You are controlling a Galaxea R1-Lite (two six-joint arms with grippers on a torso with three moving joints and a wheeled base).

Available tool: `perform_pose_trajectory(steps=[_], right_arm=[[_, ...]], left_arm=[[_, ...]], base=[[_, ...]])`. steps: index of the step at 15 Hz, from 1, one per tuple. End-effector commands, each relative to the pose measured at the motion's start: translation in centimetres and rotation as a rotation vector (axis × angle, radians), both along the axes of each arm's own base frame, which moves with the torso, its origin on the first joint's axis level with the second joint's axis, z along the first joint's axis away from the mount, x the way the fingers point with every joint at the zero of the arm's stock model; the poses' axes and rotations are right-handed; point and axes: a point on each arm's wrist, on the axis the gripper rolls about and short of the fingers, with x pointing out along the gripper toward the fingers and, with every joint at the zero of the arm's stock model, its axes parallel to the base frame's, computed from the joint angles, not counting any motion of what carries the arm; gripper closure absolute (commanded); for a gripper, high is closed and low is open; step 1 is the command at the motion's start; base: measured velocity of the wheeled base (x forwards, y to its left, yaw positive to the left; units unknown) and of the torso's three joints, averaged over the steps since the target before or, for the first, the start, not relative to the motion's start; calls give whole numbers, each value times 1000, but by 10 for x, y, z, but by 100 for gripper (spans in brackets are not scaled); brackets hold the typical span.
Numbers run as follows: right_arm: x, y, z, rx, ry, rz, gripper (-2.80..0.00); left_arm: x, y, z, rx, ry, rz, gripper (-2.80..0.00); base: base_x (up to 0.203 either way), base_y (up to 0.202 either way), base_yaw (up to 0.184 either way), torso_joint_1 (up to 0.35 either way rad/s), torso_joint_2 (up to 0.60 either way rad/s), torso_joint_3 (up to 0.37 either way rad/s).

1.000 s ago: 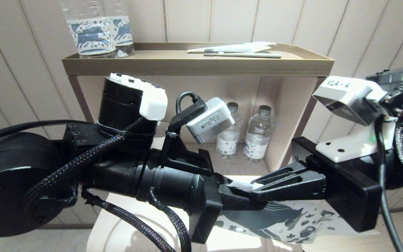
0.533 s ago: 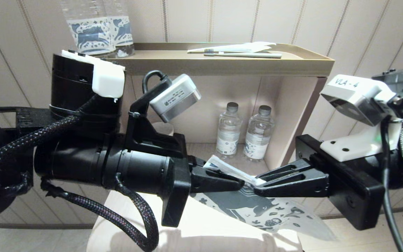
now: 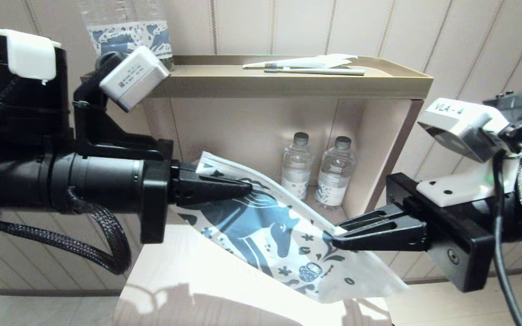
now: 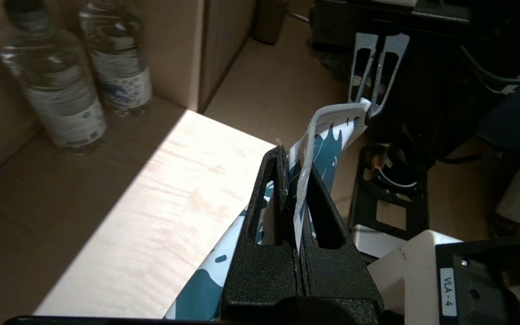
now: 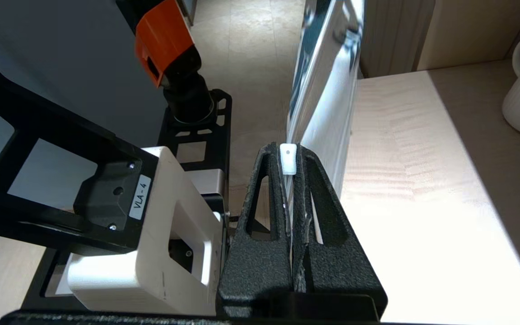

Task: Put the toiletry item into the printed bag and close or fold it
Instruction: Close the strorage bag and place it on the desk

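Across the middle of the head view, the printed bag (image 3: 279, 235) hangs slanting above the pale table (image 3: 184, 271), pinched at its upper end by the closed left gripper (image 3: 247, 188) and at its right edge by the closed right gripper (image 3: 335, 237).

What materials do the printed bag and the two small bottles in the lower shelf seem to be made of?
The printed bag: probably thin plastic film, since it bends and creases between the left gripper and right gripper with glossy reflections. The two small bottles: apparently clear glossy plastic, see-through with reflections, with paper-like labels and grey caps.
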Motion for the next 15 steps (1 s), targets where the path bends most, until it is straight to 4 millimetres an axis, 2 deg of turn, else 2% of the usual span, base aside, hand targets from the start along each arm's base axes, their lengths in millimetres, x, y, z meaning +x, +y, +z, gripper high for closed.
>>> perform_pose_trajectory(steps=[1, 7, 14, 15], right_arm=[[1, -2, 0, 3, -4, -2, 0], [0, -3, 1, 4, -8, -6, 0], [1, -3, -2, -9, -4, -25, 0], [1, -2, -3, -11, -15, -28, -280]], left_arm=[[-5, 19, 11, -23, -34, 50, 0], [-17, 46, 24, -41, -65, 136, 0], [-19, 50, 20, -31, -48, 145, 0], [-19, 49, 20, -30, -45, 140, 0]], base=[[0, 0, 0, 0, 0, 0], [0, 0, 0, 0, 0, 0], [0, 0, 0, 0, 0, 0], [0, 0, 0, 0, 0, 0]])
